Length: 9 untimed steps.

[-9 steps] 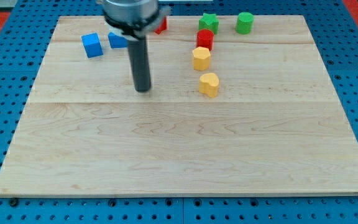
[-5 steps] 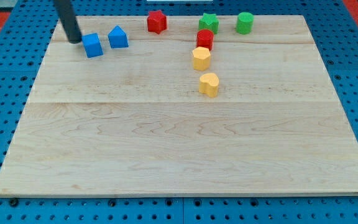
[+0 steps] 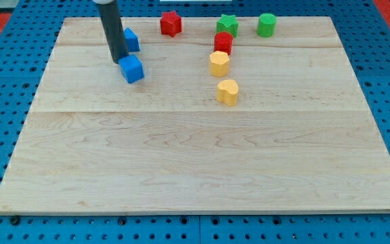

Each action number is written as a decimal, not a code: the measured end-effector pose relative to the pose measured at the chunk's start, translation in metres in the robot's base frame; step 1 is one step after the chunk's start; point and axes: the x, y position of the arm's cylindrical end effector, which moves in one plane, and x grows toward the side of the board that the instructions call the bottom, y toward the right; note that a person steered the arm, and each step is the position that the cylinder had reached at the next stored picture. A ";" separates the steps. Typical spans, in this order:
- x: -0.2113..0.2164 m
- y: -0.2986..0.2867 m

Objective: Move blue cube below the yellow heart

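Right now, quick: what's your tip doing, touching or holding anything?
My tip: no gripper, so it holds nothing; it sits against the upper-left edge of the blue cube, with the other blue block just behind the rod.

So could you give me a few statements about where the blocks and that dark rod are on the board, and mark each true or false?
1. My tip sits right at the upper-left edge of the blue cube. True.
2. The blue cube is already below the yellow heart. False: it lies well to the view's left of the heart and slightly higher.
3. The red cylinder stands just above the yellow hexagon. True.
4. The green star is at the view's bottom edge of the board. False: it is near the view's top, beside the green cylinder.
5. A second blue block is partly hidden behind the rod. True.
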 end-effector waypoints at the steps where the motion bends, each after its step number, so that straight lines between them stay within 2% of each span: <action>1: 0.055 0.020; 2: 0.090 0.067; 3: 0.049 0.024; 4: 0.059 0.077; 5: 0.110 0.122; 6: 0.124 0.150; 7: 0.128 0.109; 8: 0.167 0.123; 9: 0.185 0.166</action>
